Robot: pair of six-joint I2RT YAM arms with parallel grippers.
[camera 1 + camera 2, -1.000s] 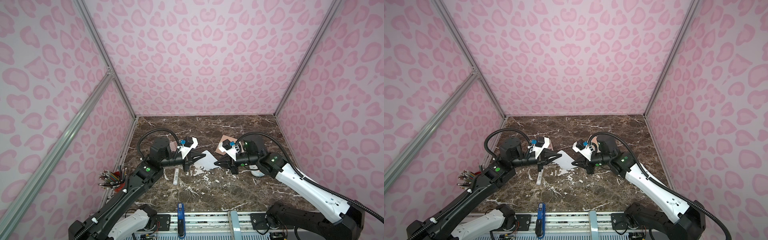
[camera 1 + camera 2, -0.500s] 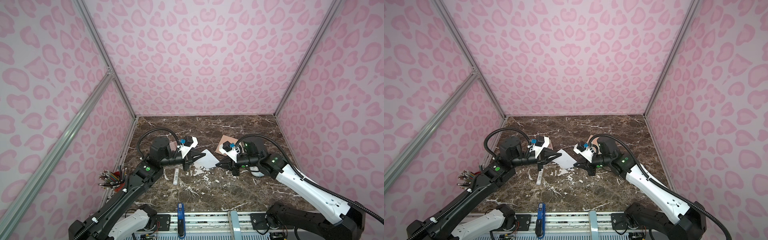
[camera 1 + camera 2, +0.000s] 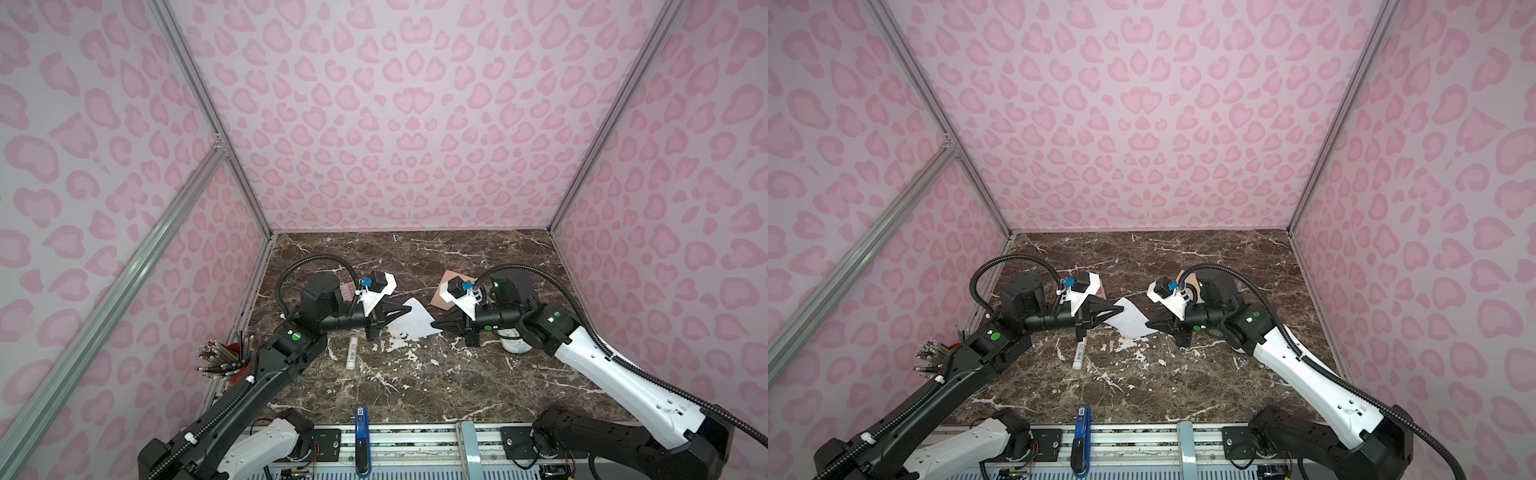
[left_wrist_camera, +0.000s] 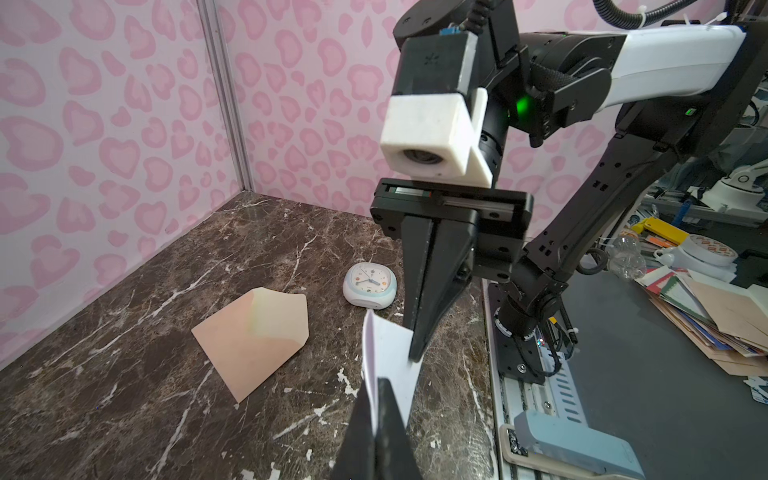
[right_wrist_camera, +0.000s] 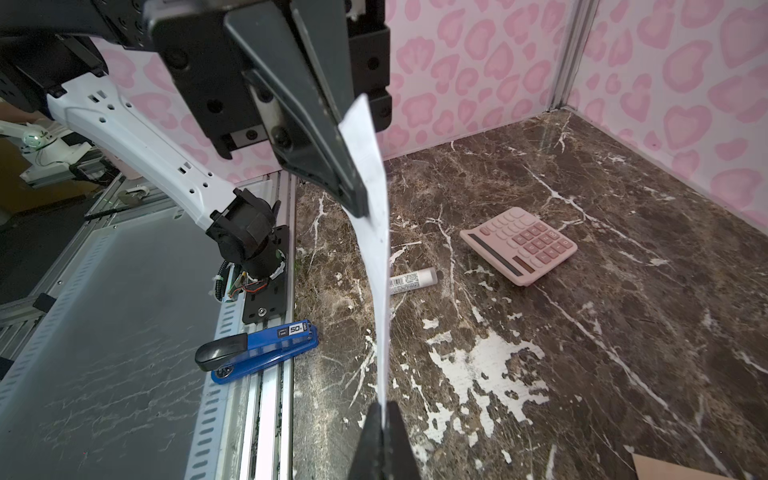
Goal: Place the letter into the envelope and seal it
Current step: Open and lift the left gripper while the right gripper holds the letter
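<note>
Left gripper (image 3: 409, 309) and right gripper (image 3: 433, 323) each pinch opposite edges of the letter (image 3: 415, 323), lifted mid-frame in both top views; light and floppy, it bows; grip near corners; envelope (image 3: 439, 301) lies flat just upper-right.

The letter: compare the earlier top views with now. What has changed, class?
Nothing has clearly moved. The left pincer and right pincer stay shut on opposite ends of the letter, holding it in the air between them. The envelope still lies flat with its flap open.
</note>
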